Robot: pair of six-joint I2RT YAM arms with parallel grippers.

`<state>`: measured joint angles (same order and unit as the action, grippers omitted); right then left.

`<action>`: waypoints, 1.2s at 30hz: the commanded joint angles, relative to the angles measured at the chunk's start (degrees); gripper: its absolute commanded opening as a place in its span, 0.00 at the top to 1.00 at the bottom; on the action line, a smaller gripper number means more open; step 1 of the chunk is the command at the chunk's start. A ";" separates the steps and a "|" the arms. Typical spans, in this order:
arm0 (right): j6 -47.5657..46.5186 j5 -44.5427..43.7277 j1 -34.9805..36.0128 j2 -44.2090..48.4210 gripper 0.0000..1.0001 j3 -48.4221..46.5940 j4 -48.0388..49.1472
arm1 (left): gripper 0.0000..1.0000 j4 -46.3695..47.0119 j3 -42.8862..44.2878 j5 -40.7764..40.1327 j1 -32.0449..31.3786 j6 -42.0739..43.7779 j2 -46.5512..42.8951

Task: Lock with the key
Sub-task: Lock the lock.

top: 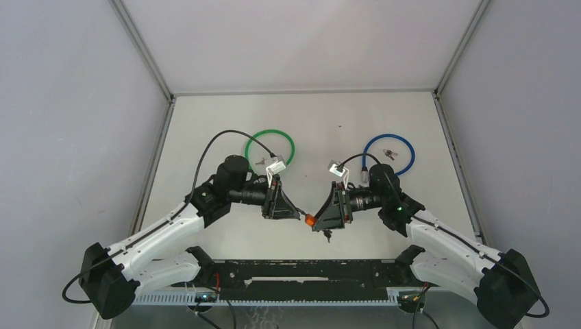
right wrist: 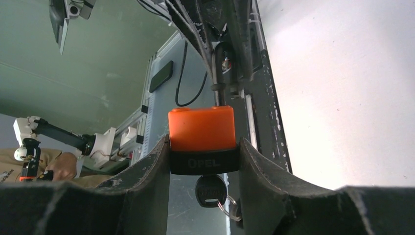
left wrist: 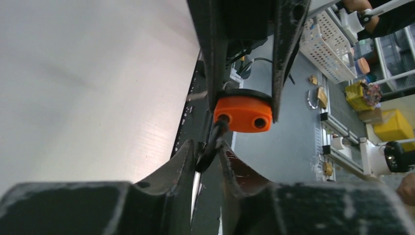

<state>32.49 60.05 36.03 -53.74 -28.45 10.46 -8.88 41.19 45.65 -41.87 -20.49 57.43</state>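
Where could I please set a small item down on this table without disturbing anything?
Bare table runs beyond the green ring and blue ring, and between them. It is crowded at the near middle, around the padlock.

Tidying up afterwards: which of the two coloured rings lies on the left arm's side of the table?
The green ring, just beyond the left arm; the blue ring lies opposite, on the right arm's side.

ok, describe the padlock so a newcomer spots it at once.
Over the table, find the right pincer, at mid-width near the front. It grips the padlock: a small orange block with a black base. It's the only orange thing there; behind lie a green ring and a blue ring.
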 commanded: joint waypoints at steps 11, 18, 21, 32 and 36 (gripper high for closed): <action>-15.06 -50.53 12.31 5.84 1.00 -4.44 -14.83 | 1.00 7.34 2.81 -9.37 0.20 -10.69 -0.84; -15.31 -59.83 17.44 4.87 0.37 -4.41 -9.04 | 1.00 12.71 3.79 -13.08 0.62 -16.11 0.05; -12.29 -52.22 13.68 8.00 0.25 -3.63 -8.62 | 1.00 12.41 4.69 -11.70 1.42 -14.65 -0.78; 15.79 -29.60 -5.41 17.99 0.10 11.10 19.88 | 1.00 23.60 3.88 -9.41 3.04 -17.25 -3.74; 13.69 -28.35 -4.10 15.59 0.10 11.96 25.39 | 1.00 24.52 5.12 -8.18 3.12 -18.63 -3.41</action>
<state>42.41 27.38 30.94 -36.40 -16.80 23.11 6.79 41.47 34.63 -39.07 -36.16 55.81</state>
